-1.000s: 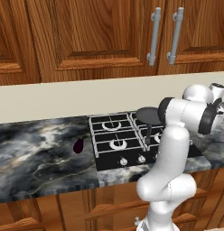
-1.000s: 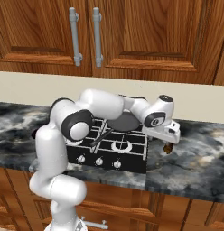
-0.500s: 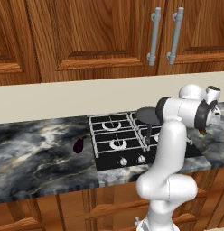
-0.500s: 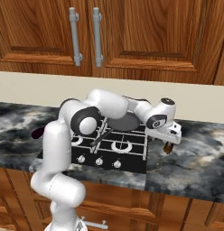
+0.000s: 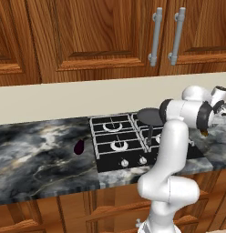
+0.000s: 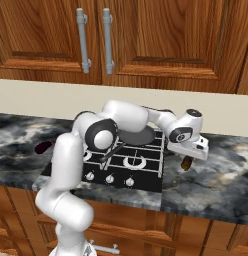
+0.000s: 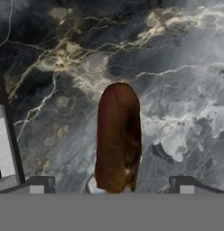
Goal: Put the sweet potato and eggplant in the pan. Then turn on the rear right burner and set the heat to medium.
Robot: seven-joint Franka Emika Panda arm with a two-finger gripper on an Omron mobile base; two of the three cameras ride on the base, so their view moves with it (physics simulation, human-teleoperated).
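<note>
Starting at the left, the eggplant is seen lying on the worktop beside the stove. The pan sits on a back burner. At the right, the gripper is spread wide above the sweet potato. If it is lowered off-centre, the sweet potato could be nudged and rolled away.

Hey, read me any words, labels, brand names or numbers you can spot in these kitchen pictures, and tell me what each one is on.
None to read: no words, labels, brands or numbers.
Stove knobs: any marks too small to tell.
Cabinet doors, marble counter, pan, sweet potato and eggplant: no lettering.
</note>
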